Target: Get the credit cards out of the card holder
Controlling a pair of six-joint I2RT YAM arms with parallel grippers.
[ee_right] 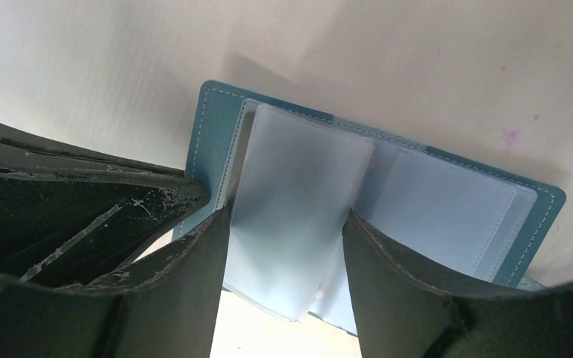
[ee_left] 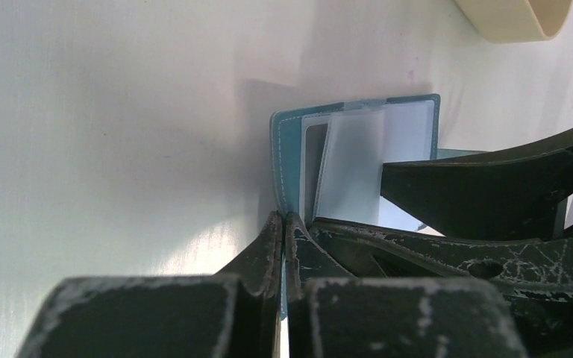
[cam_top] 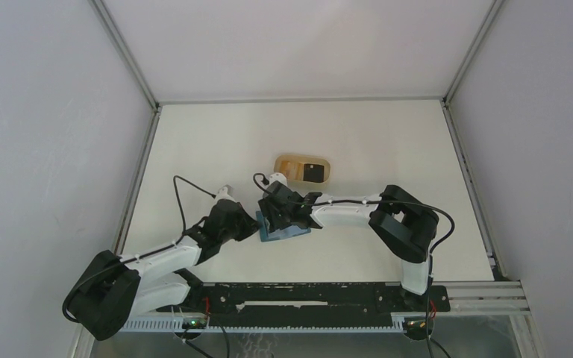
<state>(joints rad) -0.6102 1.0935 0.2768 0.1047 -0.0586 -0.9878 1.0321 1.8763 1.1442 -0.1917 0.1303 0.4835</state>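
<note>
Lying open on the white surface [cam_top: 388,149] between the arms, the card holder [ee_right: 216,119] looks light and floppy, its clear sleeves [ee_right: 298,171] limp and slick. The left hand [ee_left: 284,224], pressed together, pinches the cover's edge. The right hand [ee_right: 285,220] stands spread either side of one sleeve. A stiff card's edge would grip better, I'd say, though only a dark card's edge shows through the frosted plastic.
</note>
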